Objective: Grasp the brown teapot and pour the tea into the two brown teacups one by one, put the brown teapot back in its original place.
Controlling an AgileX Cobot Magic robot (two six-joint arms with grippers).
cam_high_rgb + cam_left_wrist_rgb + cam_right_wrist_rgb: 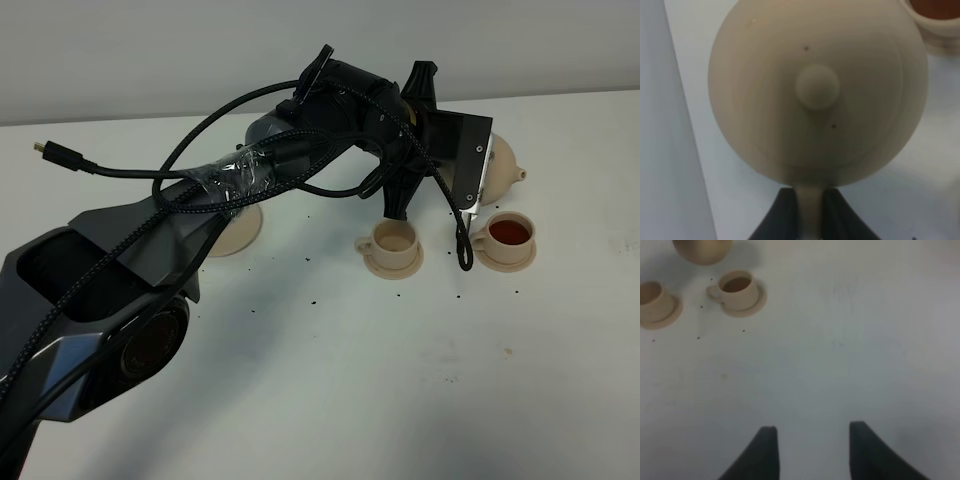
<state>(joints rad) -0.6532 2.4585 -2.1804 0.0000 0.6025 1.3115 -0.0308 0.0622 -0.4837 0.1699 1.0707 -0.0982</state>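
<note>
My left gripper (810,200) is clamped on the handle (809,222) of the pot (817,87), which seems raised just behind the full cup (510,232), the one with dark tea in it. The other cup (393,238) looks empty, so I judge one pour done and the second due: bring the spout across, then tip slowly. The cups sit near each other, and my cable (462,245) dangles between them, a snag risk. The saucer (235,228) lies under my arm. My right gripper (812,450) has its jaws apart, empty, over bare table (840,365), with plenty of room.
</note>
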